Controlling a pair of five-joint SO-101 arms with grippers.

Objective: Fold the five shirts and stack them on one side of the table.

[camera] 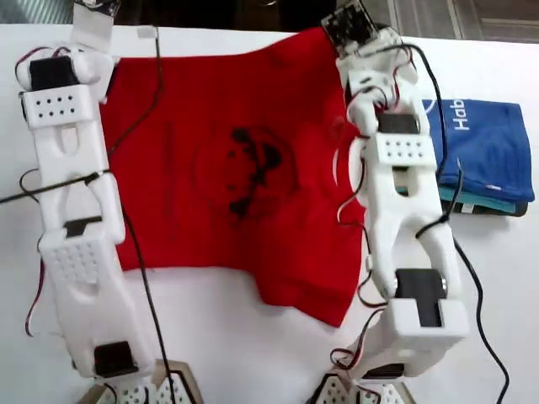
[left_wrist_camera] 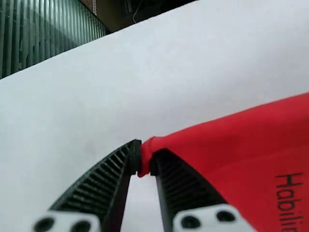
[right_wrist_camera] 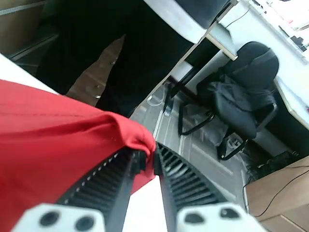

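A red shirt (camera: pixel 227 168) with a dark print lies spread across the middle of the white table (camera: pixel 227 345). My left gripper (camera: pixel 94 21) is at the far left corner of the shirt, shut on a pinch of red cloth (left_wrist_camera: pixel 147 145). My right gripper (camera: pixel 349 29) is at the far right corner, lifted, and shut on the red shirt's edge (right_wrist_camera: pixel 140 137). The near hem of the shirt droops toward the front right. A stack of folded shirts (camera: pixel 488 160), blue on top, lies on the right side of the table.
Both white arms reach from the front edge to the far edge, flanking the red shirt. Cables trail over the cloth and the folded stack. Beyond the table's far edge are a dark office chair (right_wrist_camera: pixel 246 96) and a desk.
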